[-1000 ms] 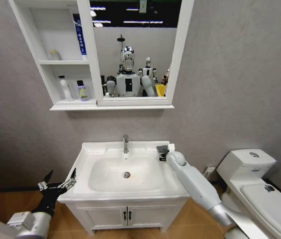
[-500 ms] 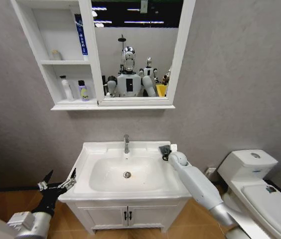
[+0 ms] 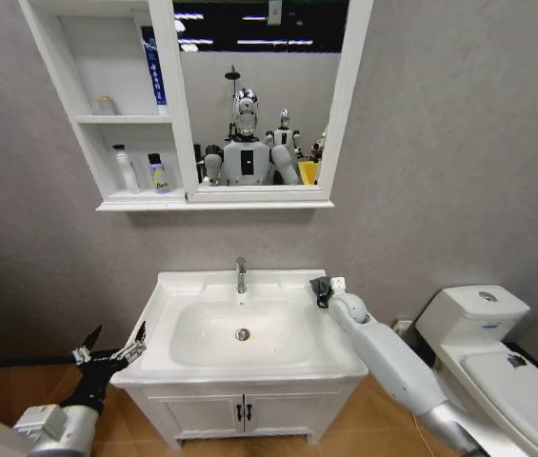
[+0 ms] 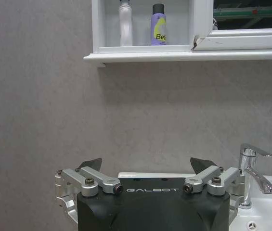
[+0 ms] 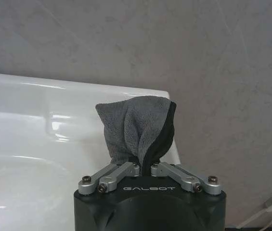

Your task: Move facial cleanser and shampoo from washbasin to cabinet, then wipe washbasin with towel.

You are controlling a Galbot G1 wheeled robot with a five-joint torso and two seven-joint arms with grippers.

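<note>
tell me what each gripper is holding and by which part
The right gripper pinches the towel by its bunched lower end, over the washbasin's back right corner. The left gripper is open and holds nothing.

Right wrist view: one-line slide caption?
Right end effector shut on the grey towel above the washbasin's back corner.

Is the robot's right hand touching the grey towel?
Touching. The right wrist view shows the right gripper with its fingers pinched shut on the towel.
</note>
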